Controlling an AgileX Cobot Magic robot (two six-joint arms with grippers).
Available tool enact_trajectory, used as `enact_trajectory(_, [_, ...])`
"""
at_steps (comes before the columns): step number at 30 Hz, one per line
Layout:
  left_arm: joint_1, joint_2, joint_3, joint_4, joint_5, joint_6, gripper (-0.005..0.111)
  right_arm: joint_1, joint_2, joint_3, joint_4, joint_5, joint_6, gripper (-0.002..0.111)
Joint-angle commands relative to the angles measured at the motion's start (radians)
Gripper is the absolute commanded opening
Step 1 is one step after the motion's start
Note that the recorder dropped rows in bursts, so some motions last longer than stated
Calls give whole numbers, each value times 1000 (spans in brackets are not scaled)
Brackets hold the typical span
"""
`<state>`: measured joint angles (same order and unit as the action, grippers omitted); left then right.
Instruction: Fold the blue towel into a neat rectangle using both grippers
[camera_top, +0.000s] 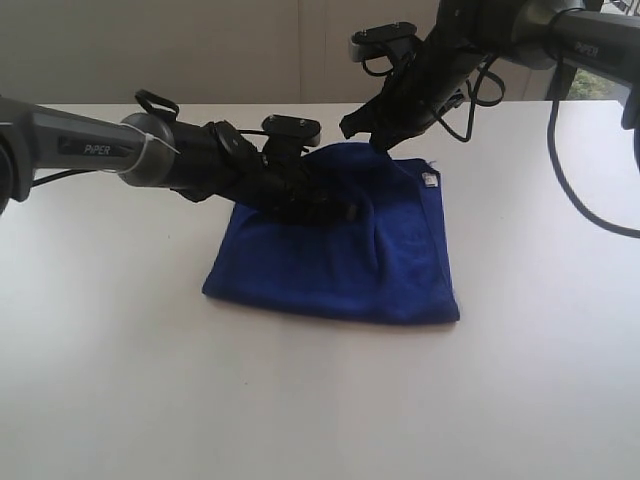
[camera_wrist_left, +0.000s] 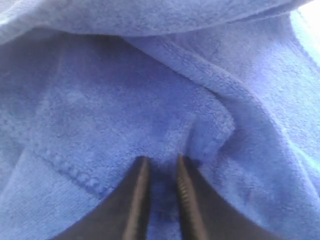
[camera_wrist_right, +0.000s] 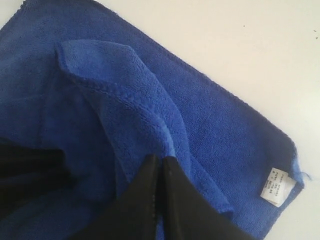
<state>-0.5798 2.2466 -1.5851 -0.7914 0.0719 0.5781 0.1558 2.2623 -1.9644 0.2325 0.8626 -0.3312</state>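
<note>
The white table (camera_top: 150, 400) lies bare at the near side. The blue towel (camera_top: 400, 260) sits on it around the middle, doubled over into a rough four-sided shape. Its near edge is a rounded fold resting flat on the tabletop.

Across the towel's middle the left gripper (camera_top: 345, 212) reaches in from the left, low over the cloth, on an arm marked "PiPER" (camera_top: 97, 149). In its wrist view the two fingers (camera_wrist_left: 135, 200) stand a little apart, with blue pile showing in the narrow gap and a soft ridge of cloth rising just off the tips. I cannot tell whether they pinch that ridge or only press down on the towel. A stitched hem (camera_wrist_left: 70, 170) runs beside them.

Farther back, the right gripper (camera_top: 375, 138) comes down from the upper right to the towel's far edge. Its fingers (camera_wrist_right: 195, 210) are pressed together, and a raised flap of the towel runs right up to the tips and appears caught between them. The layer beneath lies flat.

At the far right corner of the towel is a small white tag (camera_top: 430, 180), with a loose thread (camera_wrist_right: 306, 176) just beside it. Beyond the table stands a pale wall (camera_top: 200, 50).
</note>
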Motion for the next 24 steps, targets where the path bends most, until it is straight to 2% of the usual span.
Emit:
enact_trajectory(1, [-2,13,2,18,4,1,2,-5,-5,0,6,4,-3,0])
enact_trajectory(13, [5,-32,2,85,-79,5,0,-5,-5,0,6,9,-3,0])
enact_trajectory(24, [51,-115,2,89,-43,3,0,-5,-9,0,2,11,-1,0])
